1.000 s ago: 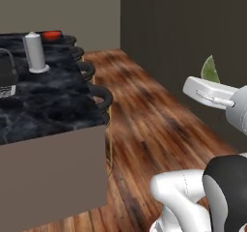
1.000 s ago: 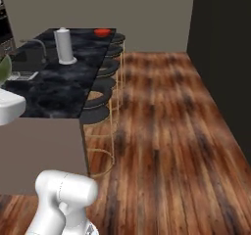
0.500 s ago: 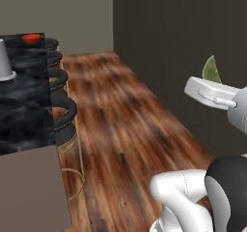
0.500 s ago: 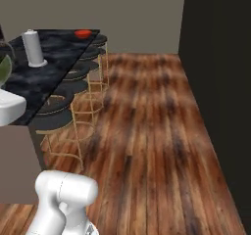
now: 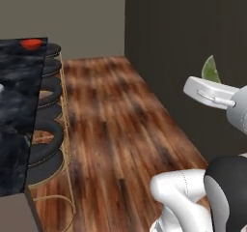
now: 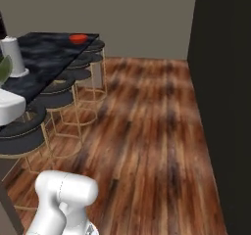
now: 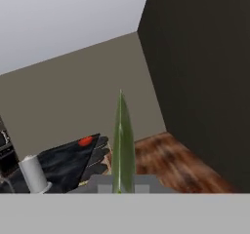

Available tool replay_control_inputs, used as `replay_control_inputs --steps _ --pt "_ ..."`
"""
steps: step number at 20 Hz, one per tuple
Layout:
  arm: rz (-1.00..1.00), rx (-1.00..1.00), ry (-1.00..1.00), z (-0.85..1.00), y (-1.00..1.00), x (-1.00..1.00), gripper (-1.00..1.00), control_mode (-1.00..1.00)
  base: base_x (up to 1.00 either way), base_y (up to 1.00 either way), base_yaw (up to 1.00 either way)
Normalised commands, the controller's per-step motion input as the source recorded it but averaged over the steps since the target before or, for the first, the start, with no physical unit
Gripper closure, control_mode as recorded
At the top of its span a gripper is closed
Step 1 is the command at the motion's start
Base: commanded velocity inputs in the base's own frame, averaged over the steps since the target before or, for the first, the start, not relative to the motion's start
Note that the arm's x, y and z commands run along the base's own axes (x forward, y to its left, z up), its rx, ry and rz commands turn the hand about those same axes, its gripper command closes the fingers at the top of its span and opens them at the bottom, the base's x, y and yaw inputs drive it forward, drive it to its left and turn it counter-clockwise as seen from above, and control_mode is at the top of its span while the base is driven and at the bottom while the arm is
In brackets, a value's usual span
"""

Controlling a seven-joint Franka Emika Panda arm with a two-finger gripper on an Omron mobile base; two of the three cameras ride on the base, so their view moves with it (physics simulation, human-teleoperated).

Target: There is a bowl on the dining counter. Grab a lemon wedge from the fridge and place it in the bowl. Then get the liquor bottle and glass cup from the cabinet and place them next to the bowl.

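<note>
On my hand view the gripper (image 7: 119, 189) is pinched tight on the lemon wedge (image 7: 122, 145), a thin green sliver standing edge-on. From the left base view I get its pointed tip (image 5: 211, 70) above the white hand. The right base view gives me the red bowl (image 6: 78, 38) on the glossy black marbled table (image 6: 44, 58), round dark stools (image 6: 73, 76) alongside, plank floor (image 6: 147, 131).

1. The dark marbled stone tabletop (image 6: 46, 58) looks polished and glossy.
2. The brown plank wood floor (image 6: 147, 126) shows streaked grain with a soft sheen.
3. The round black stool seats (image 5: 46, 149) look matt, on thin brass-coloured metal frames.
4. The green lemon wedge (image 7: 122, 145) has smooth skin.
</note>
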Motion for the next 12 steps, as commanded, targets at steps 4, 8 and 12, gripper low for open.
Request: replay_control_inputs --steps 4,8,12 --pt "0.0 0.0 0.0 0.0 0.0 0.0 1.0 1.0 1.0 -0.57 0.25" --pt "0.0 0.0 0.0 0.0 0.0 0.0 1.0 1.0 1.0 -0.63 0.28" --pt "0.0 0.0 0.0 0.0 0.0 0.0 1.0 1.0 1.0 -0.63 0.3"
